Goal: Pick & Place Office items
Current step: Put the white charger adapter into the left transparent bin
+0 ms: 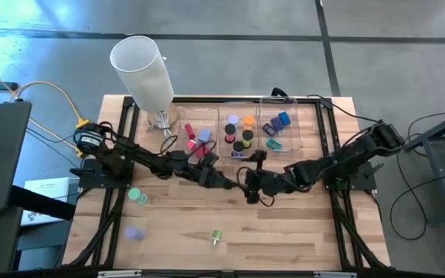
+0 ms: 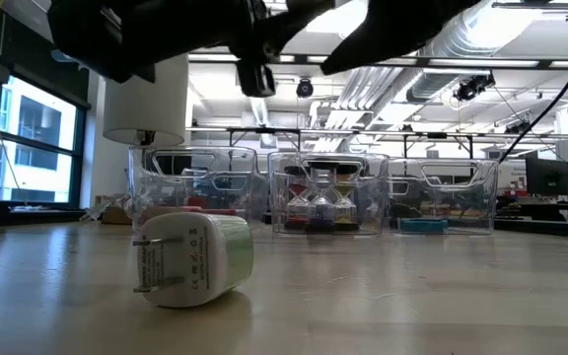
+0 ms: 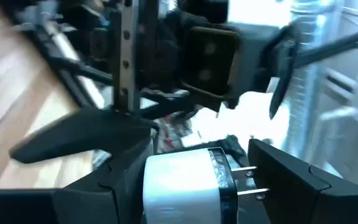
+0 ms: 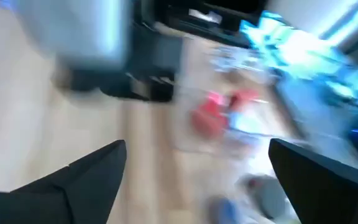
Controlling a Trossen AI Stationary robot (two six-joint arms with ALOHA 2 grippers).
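Observation:
My left gripper (image 3: 197, 177) is shut on a white plug adapter (image 3: 182, 186) with two metal prongs (image 3: 252, 181). In the high view it (image 1: 232, 184) is at mid-table, just in front of the middle tray. My right gripper (image 4: 197, 171) is open and holds nothing. It (image 1: 250, 190) faces the left one closely. A second adapter, white and green (image 2: 193, 258), lies on its side on the table (image 1: 215, 237). A green sand timer and a lavender one (image 1: 134, 232) rest on the table's left part. In the low view both arms are high above the table top. My left gripper pinches the white plug adapter by its body (image 3: 160, 186) between the two fingers, one on each side. The prongs stick out sideways toward one finger (image 3: 291, 180). The wrist view shows some of the table to the left of it. How far back it sits does not show.
Three clear trays stand in a row at the far edge: red and pink pieces in the left (image 1: 195, 131), sand timers in the middle (image 1: 240, 133), blue and teal pieces in the right (image 1: 280, 127). A big white cylinder (image 1: 141, 69) rises at the far left. The near table is mostly bare wood.

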